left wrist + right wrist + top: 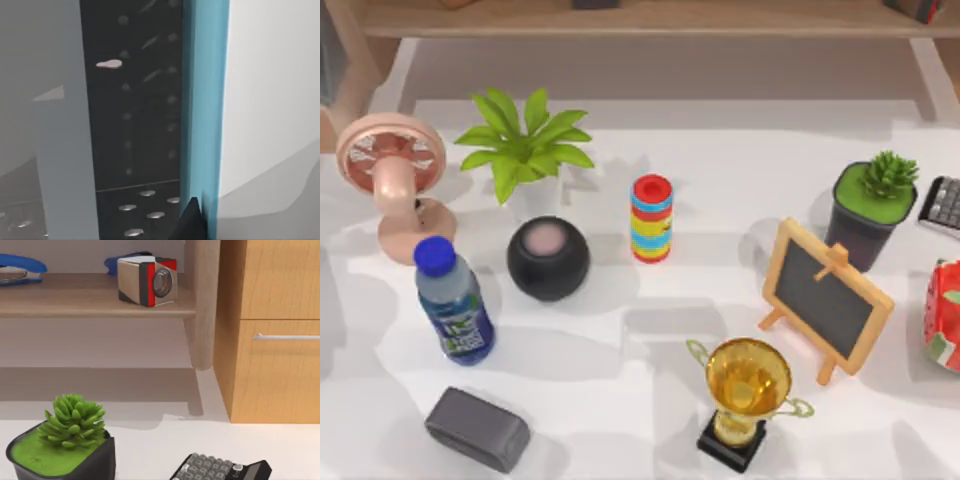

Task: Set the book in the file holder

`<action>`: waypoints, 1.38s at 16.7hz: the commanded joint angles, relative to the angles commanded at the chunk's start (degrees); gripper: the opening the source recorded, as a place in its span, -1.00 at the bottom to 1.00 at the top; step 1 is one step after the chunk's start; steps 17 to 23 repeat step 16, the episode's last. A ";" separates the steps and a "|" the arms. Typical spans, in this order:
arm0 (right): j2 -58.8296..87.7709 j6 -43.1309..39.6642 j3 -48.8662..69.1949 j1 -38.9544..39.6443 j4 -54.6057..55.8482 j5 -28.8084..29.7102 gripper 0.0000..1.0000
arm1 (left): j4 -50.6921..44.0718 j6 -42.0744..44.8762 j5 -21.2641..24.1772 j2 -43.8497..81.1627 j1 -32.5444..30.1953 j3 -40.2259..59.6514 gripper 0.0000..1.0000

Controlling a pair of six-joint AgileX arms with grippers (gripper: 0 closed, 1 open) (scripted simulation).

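Book [205, 100], blue and standing upright, sits close against the black, hole-dotted file holder [135, 115] in the left wrist view, and I cannot tell how the fingers stand.

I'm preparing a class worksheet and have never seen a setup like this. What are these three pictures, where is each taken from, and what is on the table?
This is a simulated two-armed AgileX robot, told to set a book in a file holder. One picture looks down on a white table; the other two come from cameras on each arm's wrist.

From above: a pink fan, a leafy plant, a water bottle, a black ball-shaped speaker, a striped cylinder, a small chalkboard, a gold trophy and a grey box.

The left wrist view shows, close up, a blue book against a black perforated file holder. The right wrist view shows a succulent, a calculator and a shelf.
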 joint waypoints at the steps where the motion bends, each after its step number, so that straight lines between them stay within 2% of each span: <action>1: 0.00 0.00 0.00 0.00 0.00 0.00 1.00 | 0.00 0.00 0.00 0.00 0.00 0.00 -0.40; 10: 0.00 0.00 0.00 0.00 0.00 0.00 1.00 | 0.00 0.00 0.00 0.00 0.00 0.00 0.96; 23: 0.00 0.00 0.00 0.00 0.00 0.00 1.00 | 0.00 0.00 0.00 0.00 0.00 0.00 1.00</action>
